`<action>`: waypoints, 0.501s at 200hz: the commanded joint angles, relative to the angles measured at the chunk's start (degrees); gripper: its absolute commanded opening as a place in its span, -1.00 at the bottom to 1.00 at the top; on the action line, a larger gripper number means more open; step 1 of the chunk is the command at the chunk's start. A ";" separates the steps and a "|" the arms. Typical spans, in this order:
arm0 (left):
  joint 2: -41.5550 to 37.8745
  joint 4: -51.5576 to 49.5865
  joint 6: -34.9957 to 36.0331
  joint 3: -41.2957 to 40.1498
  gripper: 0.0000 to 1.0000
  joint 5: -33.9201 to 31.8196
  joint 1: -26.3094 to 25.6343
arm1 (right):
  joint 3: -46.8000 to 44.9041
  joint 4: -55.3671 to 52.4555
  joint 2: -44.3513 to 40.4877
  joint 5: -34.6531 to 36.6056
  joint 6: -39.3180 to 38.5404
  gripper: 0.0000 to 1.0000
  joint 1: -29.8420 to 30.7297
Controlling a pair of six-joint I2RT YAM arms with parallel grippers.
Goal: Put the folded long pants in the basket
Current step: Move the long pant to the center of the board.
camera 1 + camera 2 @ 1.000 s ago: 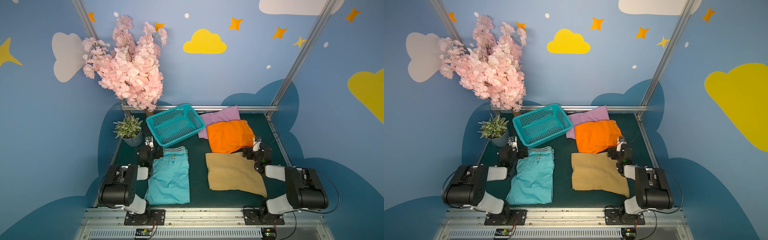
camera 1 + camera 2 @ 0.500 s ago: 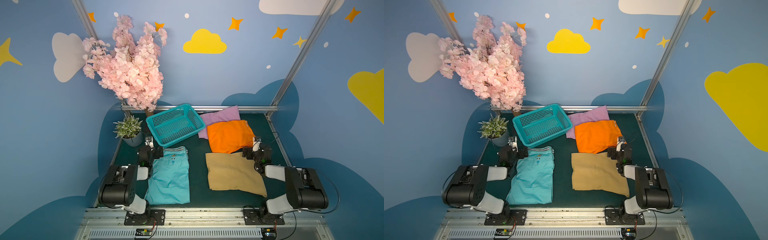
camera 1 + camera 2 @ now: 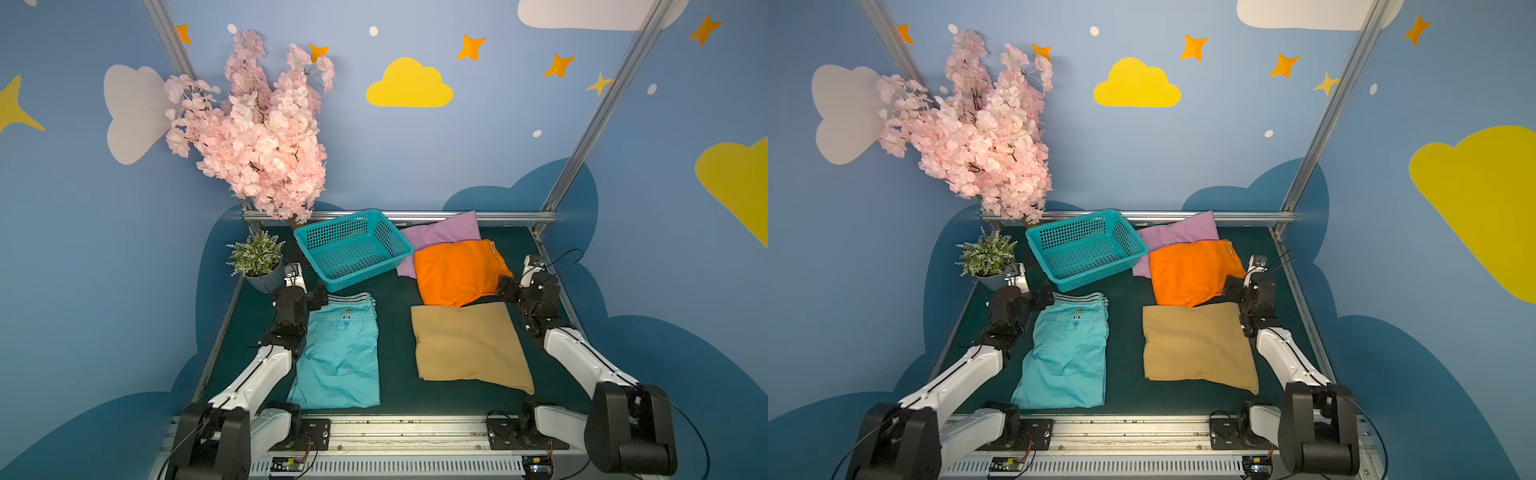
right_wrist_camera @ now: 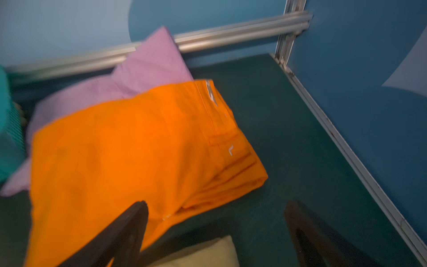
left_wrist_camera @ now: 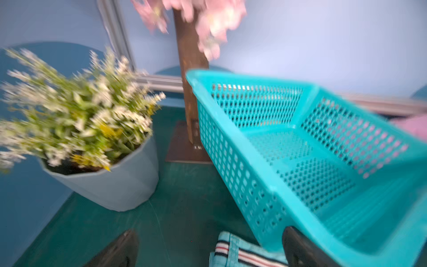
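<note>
Holding nothing; my left gripper (image 5: 209, 232) and right gripper (image 4: 216, 205) gape wide. Only left wrist view shows red waistband stripes on turquoise pants (image 5: 242, 254), near left. Basket (image 3: 336, 232) far centre, bare inside; orange pants (image 3: 457, 270), lilac pants (image 3: 444, 230), tan pants (image 3: 467, 345) right.

Both arms have shifted: the black left fingers (image 5: 300, 249) and black right fingers (image 4: 124, 231) have begun to stir, blurring both wrist views, with clearly visible displacement in both top views.
</note>
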 commanded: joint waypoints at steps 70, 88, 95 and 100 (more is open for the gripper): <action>-20.22 -36.48 -26.57 2.24 1.00 23.72 5.84 | -2.21 -20.67 -12.49 -33.75 22.29 0.83 6.86; -18.56 -41.05 -29.82 5.09 1.00 27.81 6.64 | -3.60 -21.65 -12.55 -34.55 27.15 0.72 15.54; -17.73 -44.39 -32.40 6.33 1.00 28.20 7.05 | -4.44 -21.19 -12.45 -33.93 30.29 0.72 19.29; -16.94 -45.71 -32.91 7.15 1.00 29.54 7.89 | -5.32 -19.83 -12.28 -33.92 32.40 0.72 22.15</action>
